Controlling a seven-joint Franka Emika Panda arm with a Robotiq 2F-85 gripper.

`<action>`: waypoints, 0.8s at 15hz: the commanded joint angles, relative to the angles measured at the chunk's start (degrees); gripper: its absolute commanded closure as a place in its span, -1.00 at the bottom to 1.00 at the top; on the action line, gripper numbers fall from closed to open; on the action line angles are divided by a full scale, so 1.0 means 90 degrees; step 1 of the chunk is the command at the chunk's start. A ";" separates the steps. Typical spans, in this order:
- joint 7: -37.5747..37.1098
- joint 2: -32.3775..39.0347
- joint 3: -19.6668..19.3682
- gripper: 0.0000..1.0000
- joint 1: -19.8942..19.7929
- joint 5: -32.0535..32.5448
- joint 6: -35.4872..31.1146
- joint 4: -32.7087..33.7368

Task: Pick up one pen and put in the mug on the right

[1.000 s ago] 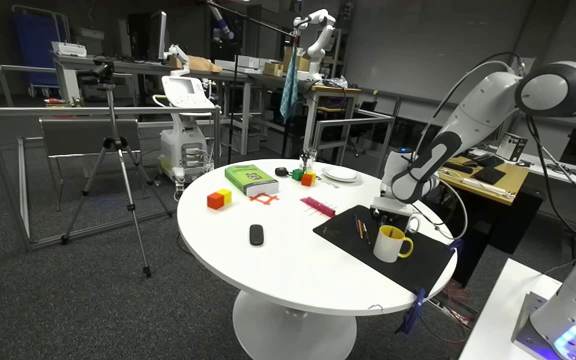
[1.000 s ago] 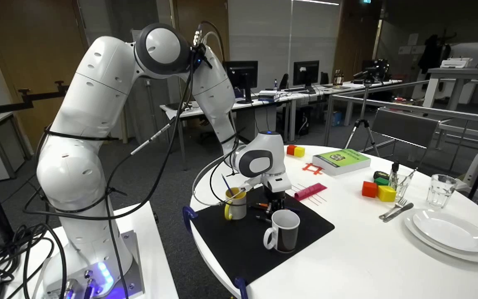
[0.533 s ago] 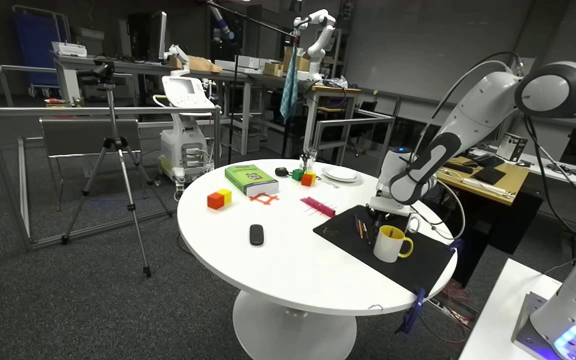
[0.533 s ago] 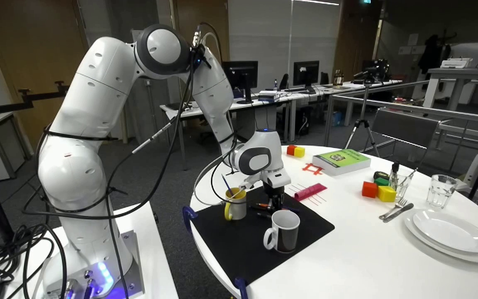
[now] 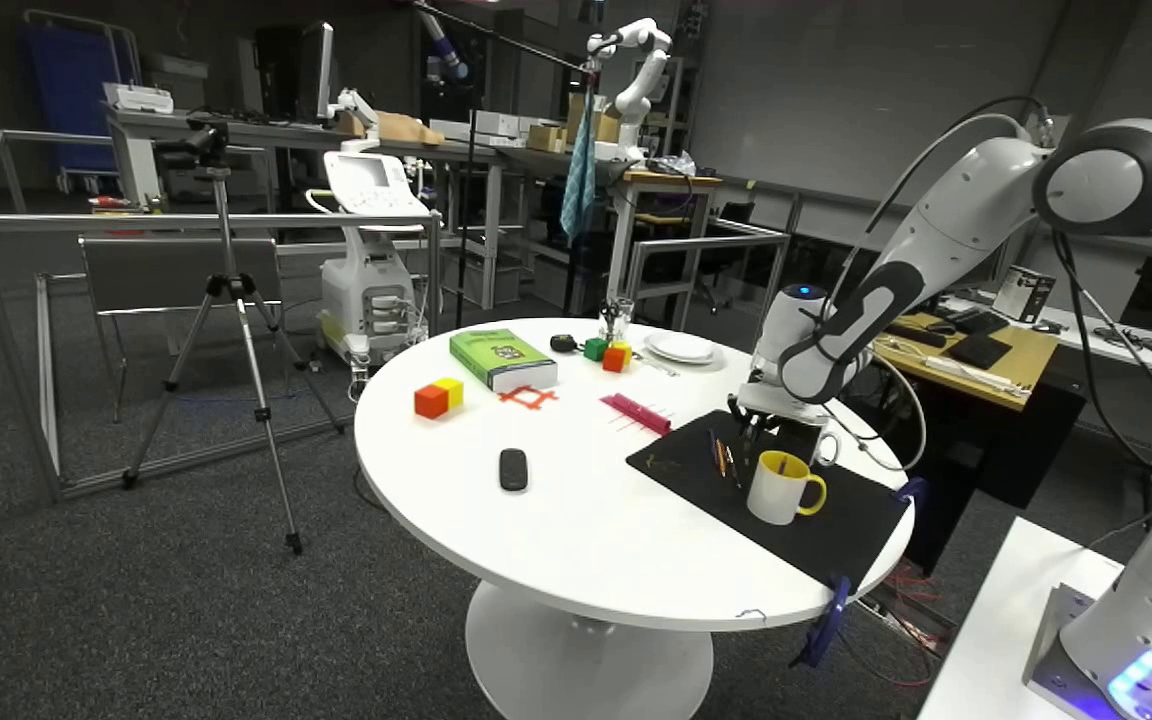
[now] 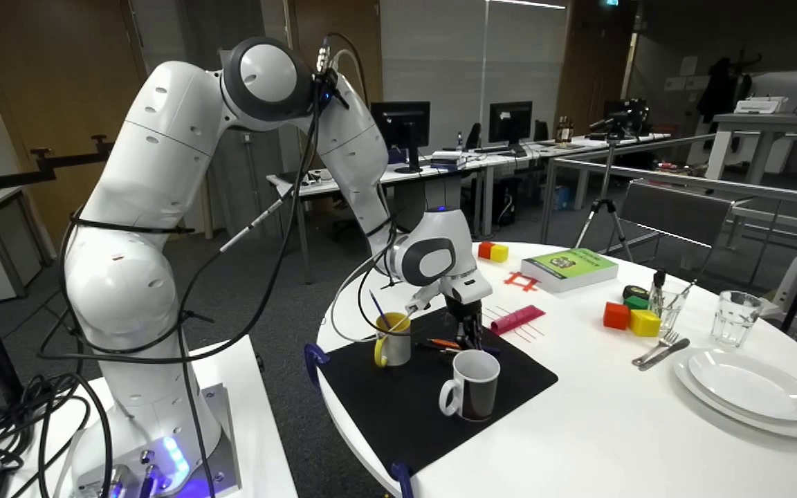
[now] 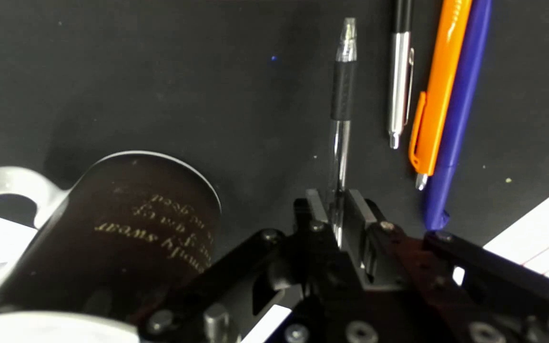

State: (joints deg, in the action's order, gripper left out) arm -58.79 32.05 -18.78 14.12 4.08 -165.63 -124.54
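Between the fingers (image 7: 362, 207) of the gripper (image 7: 336, 205), clamped from both sides, sits the barrel of a clear pen (image 7: 343, 100), over the black mat (image 7: 236, 71); I cannot tell whether it touches. Its long axis runs straight out from the fingers, nearly parallel to the silver pen (image 7: 399, 85), and its tapered tip points at a slant away from the mat's edge by the pink object (image 6: 517, 319). The gripper stands slightly higher in both exterior views than a moment ago, while the dark mug (image 6: 481, 398) and the yellow-handled mug (image 6: 396, 351), near opposite edges of the mat, keep their places. The clear pen's barrel is transparent, with a black grip. Past the silver pen, an orange pen (image 7: 440, 95) and a blue pen (image 7: 458, 124) lie side by side.
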 commanded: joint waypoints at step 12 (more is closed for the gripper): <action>0.0070 -0.1147 -0.1299 0.91 0.1001 0.0345 -0.0760 -0.0758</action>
State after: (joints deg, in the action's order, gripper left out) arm -58.06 26.73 -26.71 19.56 4.50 -171.01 -126.67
